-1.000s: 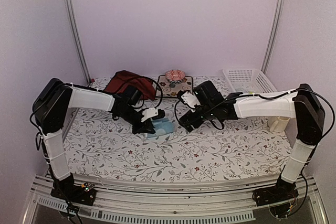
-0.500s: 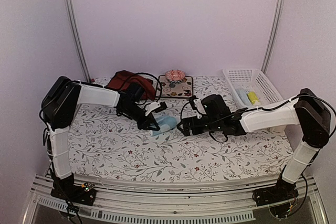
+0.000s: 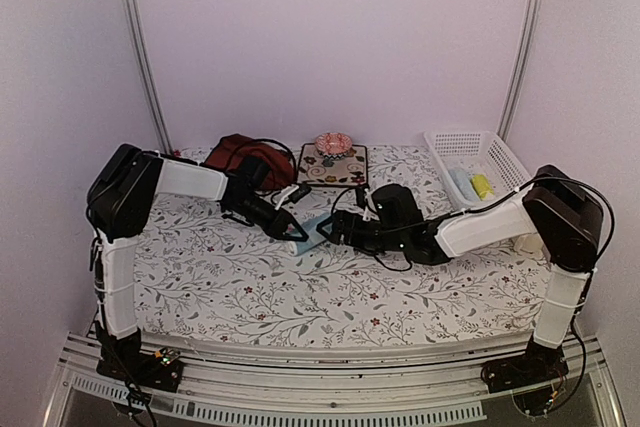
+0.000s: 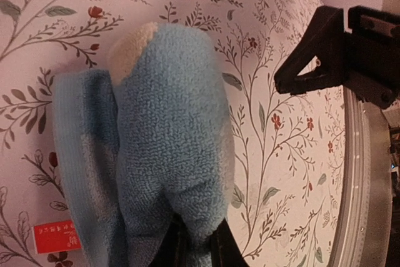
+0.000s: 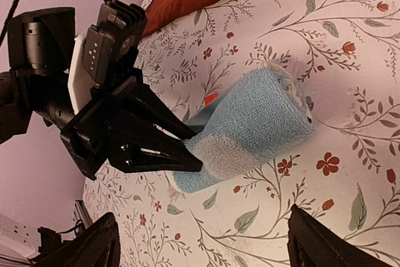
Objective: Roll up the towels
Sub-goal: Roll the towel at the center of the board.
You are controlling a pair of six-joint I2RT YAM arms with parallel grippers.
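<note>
The light blue towel (image 3: 316, 231) lies rolled on the table covering, and in the left wrist view (image 4: 169, 129) it fills the middle. My left gripper (image 3: 296, 231) is shut on one end of the roll; its dark fingers (image 4: 220, 249) pinch the cloth at the bottom edge. In the right wrist view the roll (image 5: 256, 126) lies just ahead, with the left gripper (image 5: 194, 154) clamped on its left end. My right gripper (image 3: 338, 228) is open and empty right beside the roll, its fingertips (image 5: 103, 242) spread wide. The dark red towel (image 3: 243, 157) lies crumpled at the back left.
A white basket (image 3: 497, 154) at the back right holds a small yellow towel (image 3: 483, 185) and a pale blue one (image 3: 462, 185). A square dark floral mat (image 3: 336, 164) with a pink object (image 3: 333, 143) stands at the back centre.
My right arm has swung left and down until its open gripper is close to the roll. My left gripper has shifted slightly right, still holding the towel.
</note>
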